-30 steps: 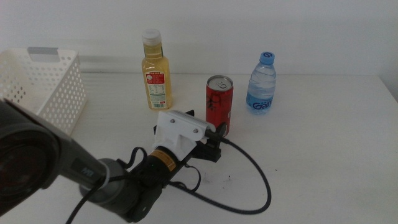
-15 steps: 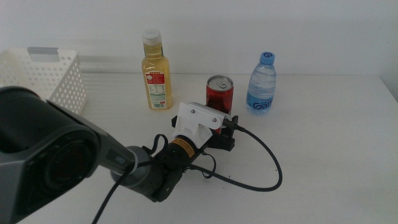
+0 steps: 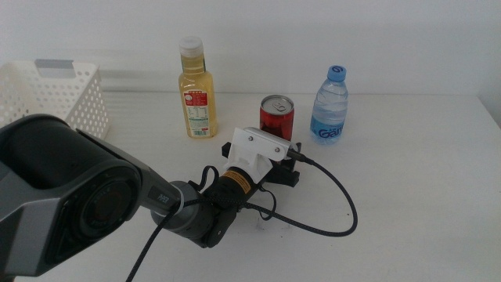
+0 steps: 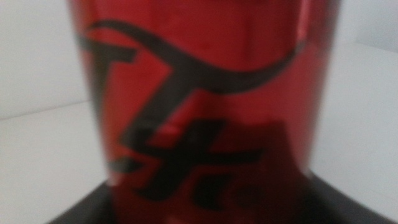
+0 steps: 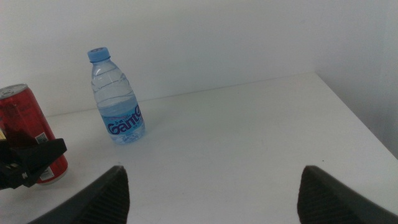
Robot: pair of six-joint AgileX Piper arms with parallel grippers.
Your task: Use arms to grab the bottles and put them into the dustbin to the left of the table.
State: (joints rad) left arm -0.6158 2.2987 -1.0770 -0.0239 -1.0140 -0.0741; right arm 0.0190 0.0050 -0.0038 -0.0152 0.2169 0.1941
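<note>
Mid-tabletop, between the 2 side edges, the left gripper (image 3: 286, 166) has its black jaws either side of the red aluminium can (image 3: 275, 119), whether clenched I cannot tell; thin-walled, slick, probably light, so hold mid-body gently.

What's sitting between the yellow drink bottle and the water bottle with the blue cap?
The red can stands between the yellow bottle and the water bottle, plain in the middle view. The left gripper has reached it; bare table fills the rest.

I get bright, even light with soft shadows on the white counter (image 3: 407, 196); my left wrist view shows the red can (image 4: 205, 99) badly blurred.
</note>
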